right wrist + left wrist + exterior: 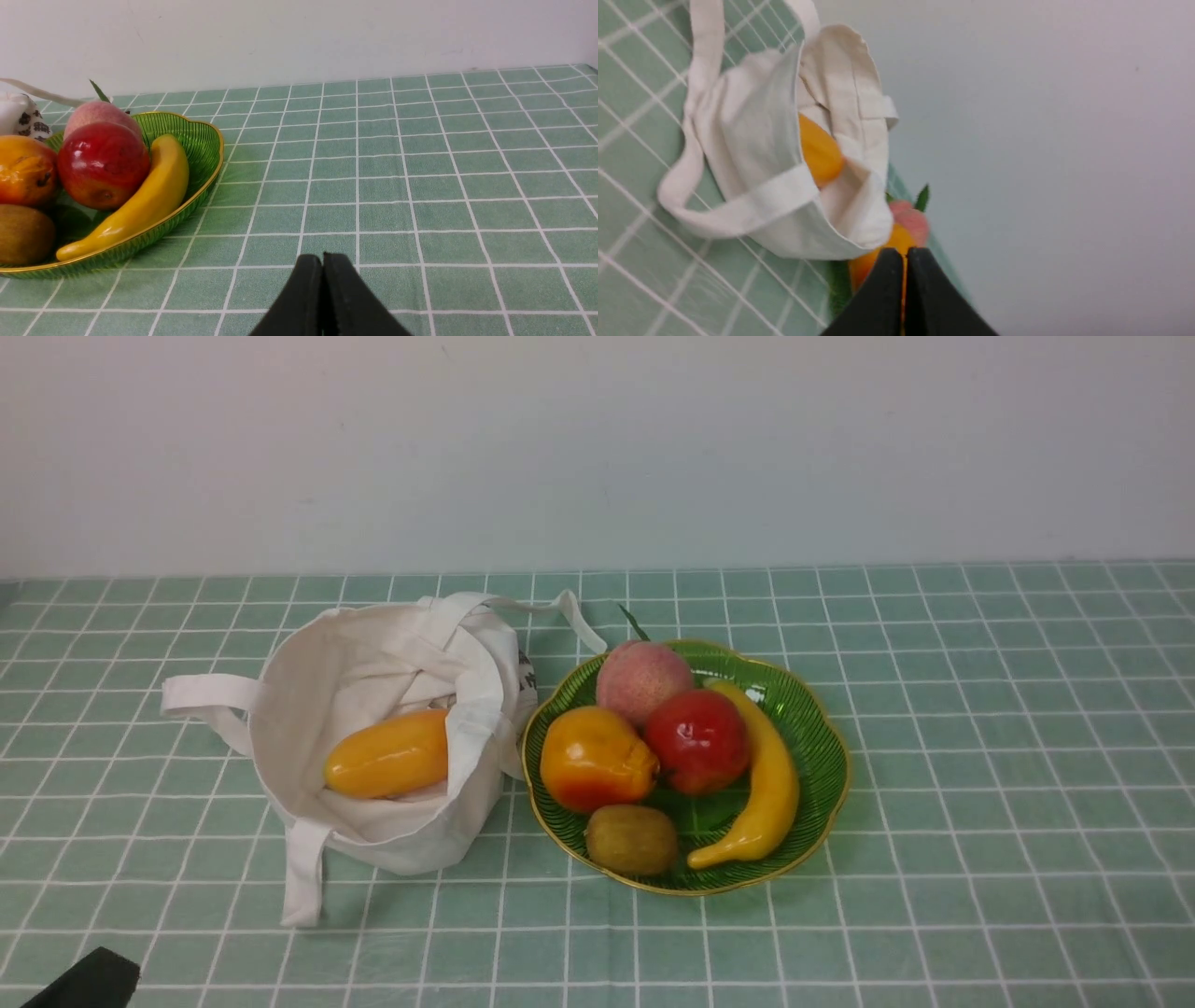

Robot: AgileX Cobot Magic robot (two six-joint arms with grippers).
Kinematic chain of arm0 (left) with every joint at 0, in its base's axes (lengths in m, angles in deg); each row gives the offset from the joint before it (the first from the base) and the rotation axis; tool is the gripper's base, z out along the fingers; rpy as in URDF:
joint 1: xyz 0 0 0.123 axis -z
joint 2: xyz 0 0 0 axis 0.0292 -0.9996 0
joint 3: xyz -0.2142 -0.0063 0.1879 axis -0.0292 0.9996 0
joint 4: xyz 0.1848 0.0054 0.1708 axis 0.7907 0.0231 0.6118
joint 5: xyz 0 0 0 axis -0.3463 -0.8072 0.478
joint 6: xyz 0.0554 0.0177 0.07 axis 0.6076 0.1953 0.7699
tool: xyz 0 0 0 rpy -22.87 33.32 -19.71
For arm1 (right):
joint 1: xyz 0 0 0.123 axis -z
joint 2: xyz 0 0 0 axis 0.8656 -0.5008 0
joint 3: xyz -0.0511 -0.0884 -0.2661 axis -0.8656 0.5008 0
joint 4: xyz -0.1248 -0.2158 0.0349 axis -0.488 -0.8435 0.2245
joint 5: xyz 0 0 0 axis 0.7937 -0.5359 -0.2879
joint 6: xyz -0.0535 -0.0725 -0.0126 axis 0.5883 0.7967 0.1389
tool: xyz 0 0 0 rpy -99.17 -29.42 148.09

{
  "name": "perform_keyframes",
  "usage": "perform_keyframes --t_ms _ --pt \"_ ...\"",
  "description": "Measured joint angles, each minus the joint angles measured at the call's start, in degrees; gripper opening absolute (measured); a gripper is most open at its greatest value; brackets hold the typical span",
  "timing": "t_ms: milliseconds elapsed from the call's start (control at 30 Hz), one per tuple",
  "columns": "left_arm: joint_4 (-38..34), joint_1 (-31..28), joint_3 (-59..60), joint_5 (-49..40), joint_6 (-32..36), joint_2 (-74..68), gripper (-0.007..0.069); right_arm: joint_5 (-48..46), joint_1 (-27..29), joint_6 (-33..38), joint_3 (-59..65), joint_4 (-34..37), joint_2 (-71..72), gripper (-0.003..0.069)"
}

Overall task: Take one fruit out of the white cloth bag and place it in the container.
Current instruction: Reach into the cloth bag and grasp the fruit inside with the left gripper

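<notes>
Mango: glossy, smooth, oblong, yellow-orange; lies inside the bag, ahead of the left jaws and apart from them.
Bag: soft off-white canvas, slumped open, flat straps.
Plate: ribbed green, scalloped gold rim; ahead and aside of the right jaws; crowded with banana, kiwi, apple, peach.
Left gripper: black jaws pressed together, empty.
Right gripper: jaws pressed together over the checked tablecloth.

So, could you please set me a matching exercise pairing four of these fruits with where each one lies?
Fruits:
1. mango
2. banana
3. kiwi
4. peach

Places:
A. near edge of the plate
B. inside the white cloth bag
C. right side of the plate
D. far side of the plate

Pairs: 1-B, 2-C, 3-A, 4-D
</notes>
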Motion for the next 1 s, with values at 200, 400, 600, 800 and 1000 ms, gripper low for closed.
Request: perform_keyframes --t_ms 200,400,600,800,1000 --pt "-5.00 0.00 0.00 0.93 -1.01 0.00 -0.0008 0.00 0.00 0.00 0.00 0.00 0.00 -0.0012" --pt "-4.62 0.00 0.00 1.06 -0.07 0.00 -0.0008 0.00 0.00 0.00 0.00 0.00 0.00 -0.0012" --pt "-2.96 0.05 -1.77 -2.44 7.54 0.00 -0.0008 0.00 0.00 0.00 0.00 0.00 0.00 -0.0012" --pt "-0.05 0.21 -15.94 -16.80 18.90 -8.09 -0.0008 0.00 0.00 0.00 0.00 0.00 0.00 -0.0012" --pt "9.87 0.27 -29.42 -34.77 28.96 -30.29 -0.0008 0.00 0.00 0.00 0.00 0.00 0.00 -0.0012"
